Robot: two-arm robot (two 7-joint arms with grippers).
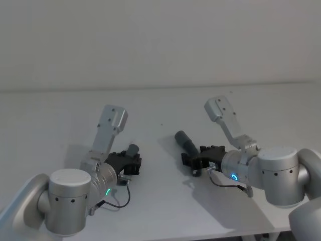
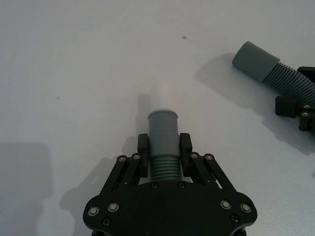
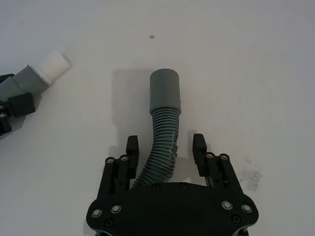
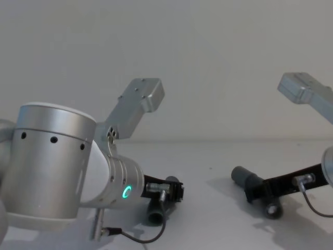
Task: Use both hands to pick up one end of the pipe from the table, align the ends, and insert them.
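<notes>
1. Left of middle on the tabletop (image 1: 165, 211): the spigot piece (image 2: 162, 129), clamped in the left hand (image 2: 164, 147).
2. Gripped at the ribs just behind the grey cuff, with one finger (image 2: 143, 146) pressed against each side. Cuff and white tip (image 2: 161, 96) jutting out past the fingertips.
3. Aimed away from the robot and slightly toward its right. Held low over the tabletop; cannot tell whether touching it.
4. Right of middle: the socket piece (image 3: 165, 91), lying on the tabletop with the open cuff at the far end. Ribbed hose curving back between the fingers of the right hand (image 3: 165, 144).
5. Right hand spread open, with a clear gap between the ribs and the finger on either side. Nothing pinched, no contact to be seen.
6. Socket cuff aimed away from the robot and toward its left. Ends not facing each other, both leaning inward toward the far side.
7. The two pieces well apart, with bare tabletop between them and a dark speck (image 2: 183, 37) beyond the white tip.
8. Both hands low, reaching forward from silver arms at the near edge. Green ring light (image 1: 107, 191) on the left arm, another ring light (image 1: 234, 176) on the right.
9. From the chest, both hands just above the surface, with the socket cuff poking out ahead of the right hand toward the middle.
</notes>
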